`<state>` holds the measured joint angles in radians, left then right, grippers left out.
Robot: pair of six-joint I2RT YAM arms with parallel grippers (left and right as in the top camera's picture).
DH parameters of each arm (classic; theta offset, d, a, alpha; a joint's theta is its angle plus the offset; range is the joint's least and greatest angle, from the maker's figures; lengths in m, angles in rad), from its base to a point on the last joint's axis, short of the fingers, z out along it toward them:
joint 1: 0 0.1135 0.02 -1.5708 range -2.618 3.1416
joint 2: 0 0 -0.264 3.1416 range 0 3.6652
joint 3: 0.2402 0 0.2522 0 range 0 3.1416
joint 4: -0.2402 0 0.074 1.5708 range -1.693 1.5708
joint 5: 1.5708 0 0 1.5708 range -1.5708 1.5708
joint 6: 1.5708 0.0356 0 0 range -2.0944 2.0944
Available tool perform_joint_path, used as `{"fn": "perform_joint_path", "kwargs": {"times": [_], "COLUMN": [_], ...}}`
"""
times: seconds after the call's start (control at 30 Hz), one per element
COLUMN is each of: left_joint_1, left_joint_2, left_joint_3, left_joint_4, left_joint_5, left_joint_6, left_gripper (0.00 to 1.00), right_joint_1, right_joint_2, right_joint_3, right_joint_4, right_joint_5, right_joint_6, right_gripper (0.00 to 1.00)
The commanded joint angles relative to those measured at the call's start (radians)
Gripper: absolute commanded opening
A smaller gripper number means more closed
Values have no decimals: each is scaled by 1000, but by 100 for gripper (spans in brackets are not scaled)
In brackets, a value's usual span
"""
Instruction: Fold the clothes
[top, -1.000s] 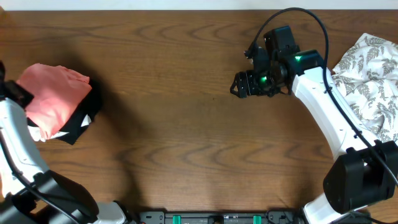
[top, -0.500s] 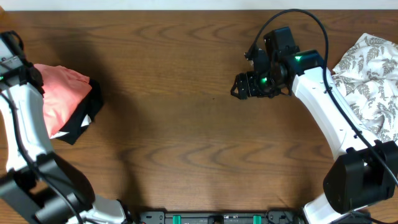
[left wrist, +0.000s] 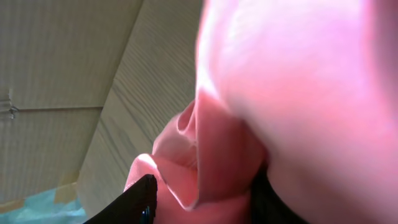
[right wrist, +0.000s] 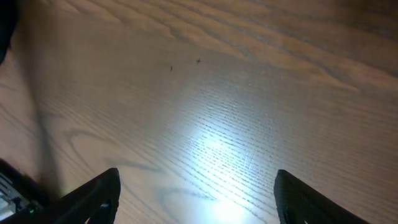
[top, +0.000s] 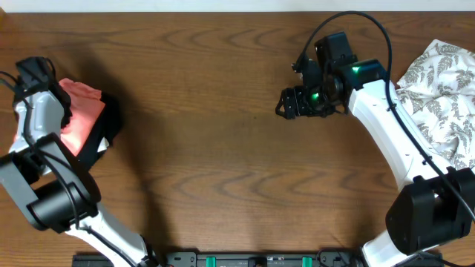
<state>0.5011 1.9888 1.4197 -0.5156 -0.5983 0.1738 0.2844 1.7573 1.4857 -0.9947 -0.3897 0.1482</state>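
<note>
The left gripper (top: 65,111) has come down over the pink shirt (top: 87,119) at the frame's left edge; its grip cannot be determined. The right gripper (right wrist: 198,194) hangs released, upper centre-right. The leaf-print garment (top: 441,96) probably follows.

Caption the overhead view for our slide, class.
Left arm at the salmon-pink T-shirt; right arm hovers over the table beside the leaf-print garment.

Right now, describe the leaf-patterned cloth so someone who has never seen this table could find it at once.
On the brown wooden table, look to the right edge in the overhead view, just past the white right arm. A crumpled white fabric garment lies there. Its grey leaf print sets it apart: the pile at the left edge is plain salmon-pink fabric over black cloth.
</note>
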Motion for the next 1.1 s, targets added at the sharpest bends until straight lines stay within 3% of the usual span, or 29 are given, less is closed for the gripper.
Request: {"fn": "perform_joint_path", "kwargs": {"times": [0.0, 0.43, 0.7, 0.9, 1.0, 1.07], "left_joint_1": [-3, -16, -45, -74, -77, -74], "left_joint_2": [63, 11, -154, -309, -348, -353], "left_joint_3": [-33, -32, -13, -10, -10, -10], "left_joint_4": [-16, 46, 88, 58, -9, -37], "left_joint_5": [2, 2, 3, 93, 144, 261], "left_joint_6": [9, 59, 66, 64, -14, -67], "left_gripper": [50, 52, 68, 74, 74, 73], "right_joint_1": [-16, -16, -16, -16, -16, -16], "right_joint_2": [-6, -6, -6, -6, -6, -6], "right_joint_3": [6, 6, 6, 6, 6, 6], "right_joint_4": [-5, -11, -11, -6, 0, -4], "right_joint_5": [-3, -3, -2, 1, 0, 0], "right_joint_6": [-16, -31, -53, -53, -53, -53], "right_gripper": [77, 77, 77, 78, 78, 78]}}
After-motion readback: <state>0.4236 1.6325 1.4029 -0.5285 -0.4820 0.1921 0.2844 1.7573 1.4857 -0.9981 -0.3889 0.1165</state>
